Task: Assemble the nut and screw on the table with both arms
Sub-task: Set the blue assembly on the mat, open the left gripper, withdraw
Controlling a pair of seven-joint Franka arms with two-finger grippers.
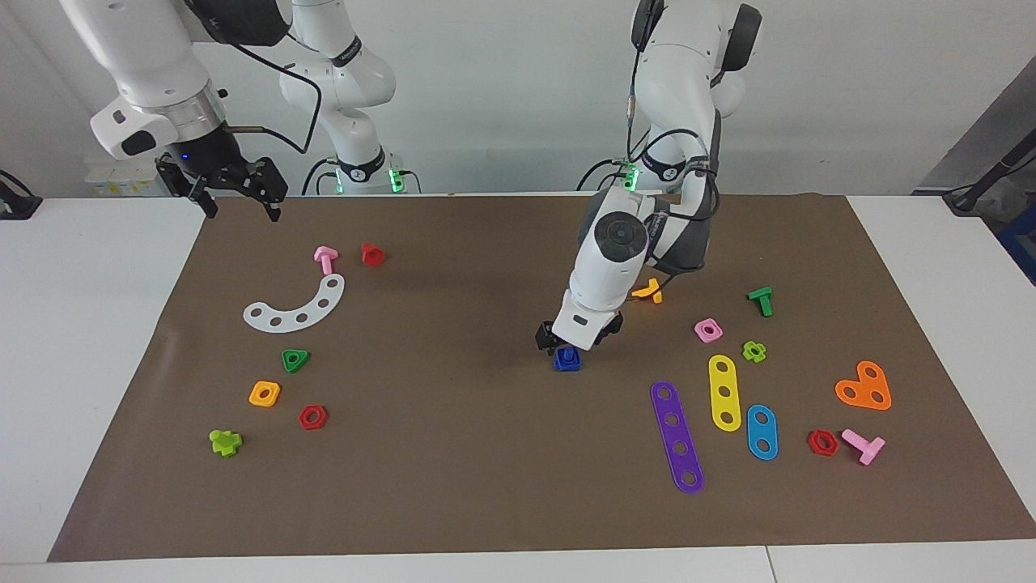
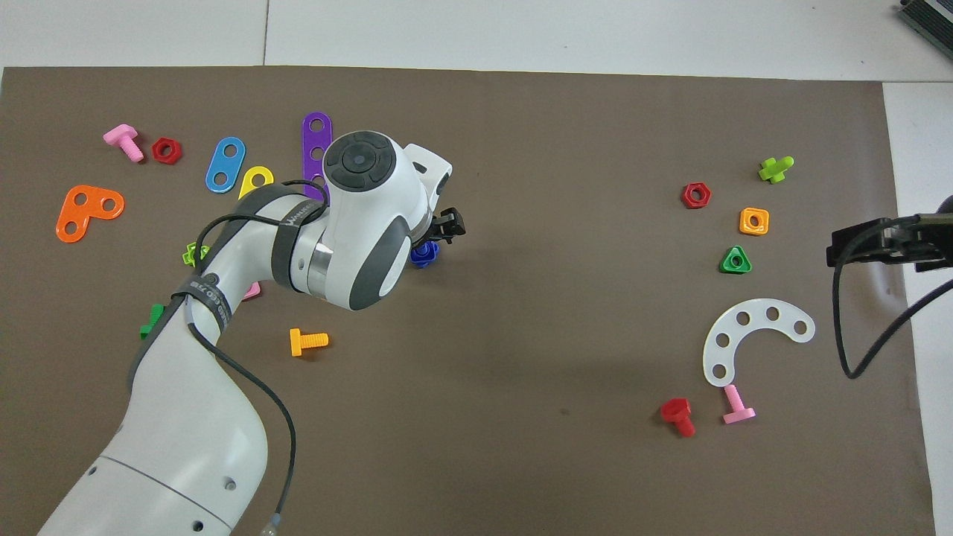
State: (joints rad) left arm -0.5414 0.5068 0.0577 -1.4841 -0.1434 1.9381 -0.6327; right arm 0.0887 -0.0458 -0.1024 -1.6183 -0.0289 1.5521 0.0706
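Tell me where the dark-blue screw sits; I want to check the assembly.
The screw stands in the nut mid-mat, just below the raised left gripper.

From overhead, my left forearm covers most of the yellow strip (image 2: 255, 179), the pink nut (image 2: 252, 291) and the lime cross nut (image 2: 192, 254). The blue nut and screw (image 2: 423, 254) are too small to separate. My right end effector (image 2: 886, 246) is cut off.

White jointed arms (image 1: 615, 267), dark grey joint caps, black cables, black pincers
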